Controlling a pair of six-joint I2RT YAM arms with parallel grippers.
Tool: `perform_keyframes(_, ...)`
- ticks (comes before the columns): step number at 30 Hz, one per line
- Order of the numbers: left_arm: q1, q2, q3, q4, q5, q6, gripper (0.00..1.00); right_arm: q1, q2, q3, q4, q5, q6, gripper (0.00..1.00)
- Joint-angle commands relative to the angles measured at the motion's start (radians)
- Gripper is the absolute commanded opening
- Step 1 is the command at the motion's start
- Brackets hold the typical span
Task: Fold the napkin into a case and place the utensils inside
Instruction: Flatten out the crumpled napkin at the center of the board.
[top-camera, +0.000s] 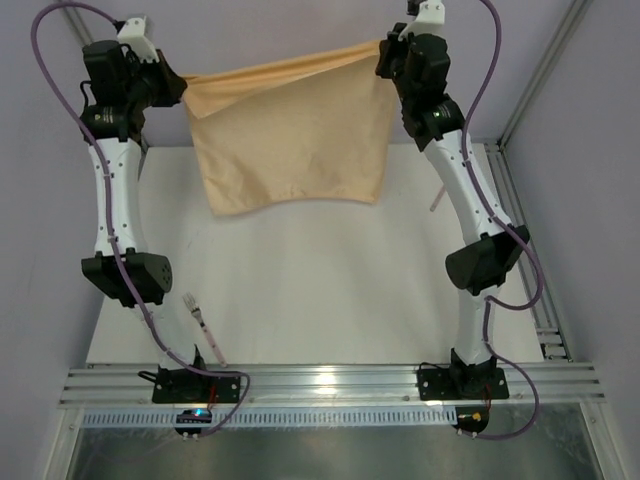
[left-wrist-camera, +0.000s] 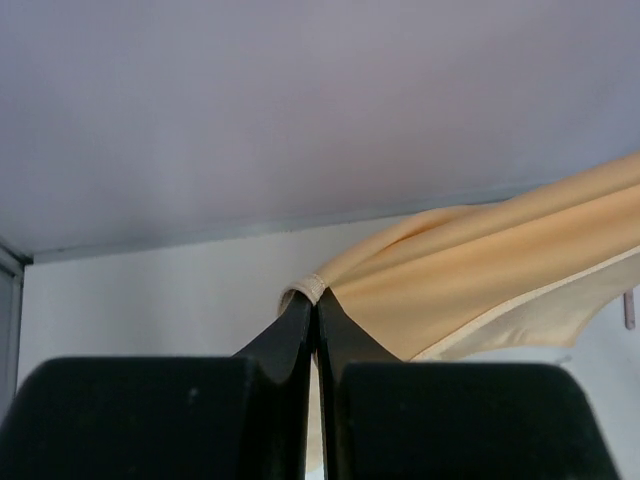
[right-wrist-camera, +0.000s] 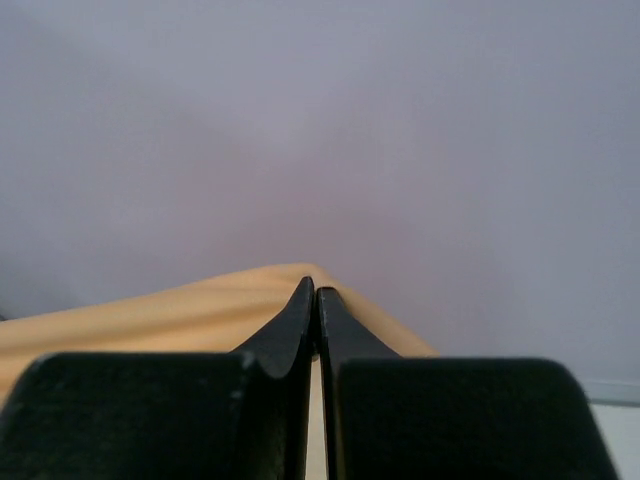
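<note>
Your left gripper (left-wrist-camera: 316, 298) is pinched tight on one top corner of the napkin (top-camera: 295, 135). The hem bunches right at its tips, and no gap shows between the fingers. Your right gripper (right-wrist-camera: 315, 290) is clamped the same way on the other top corner, with cloth spilling to either side of its closed tips.

From those two pinches the held edge runs side to side between the arms. It is pulled fairly taut, and in the overhead view the right corner sits a little higher than the left. The rest of the cloth hangs down from that edge as a loose sheet over the far part of the table (top-camera: 330, 290). You cannot tell from these views whether its lower hem touches the surface.

That is the relation to work from: the napkin lies below and between your hands, its long line crosswise, so neither arm is nearer and both must travel together. I judge the next step to be laying it flat, and that means bringing both corners down evenly or the sheet will skew.

Farther out, the fork (top-camera: 203, 325) lies near the left arm's base, well clear of the cloth. A slim pale piece, probably the knife (top-camera: 436, 203), peeks out beside the right arm.
</note>
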Motion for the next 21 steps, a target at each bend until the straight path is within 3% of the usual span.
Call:
perform_keyframes(1,0.008,0.072,0.07,0.151,-0.08,-0.101,0.0,-0.046,0.025,0.023,0.302,0.006,-0.11,0.04)
perform_keyframes(8,-0.006,0.209,0.213,0.225,-0.045,-0.134,0.0,-0.086,0.145,0.199,0.431,-0.063,-0.216,0.04)
perform_keyframes(12,-0.023,0.189,0.16,0.197,0.004,-0.111,0.0,-0.106,0.05,0.049,0.357,-0.065,-0.22,0.04)
perform_keyframes(16,-0.021,0.088,-0.056,0.164,0.118,-0.057,0.0,-0.09,-0.195,-0.395,0.392,-0.097,-0.235,0.04)
perform_keyframes(17,-0.023,0.03,-0.168,0.145,0.135,-0.042,0.0,-0.08,-0.256,-0.622,0.43,-0.087,-0.243,0.04)
perform_keyframes(21,-0.023,-0.116,-0.457,0.072,0.19,0.059,0.0,0.04,-0.56,-1.07,0.532,0.045,-0.282,0.04)
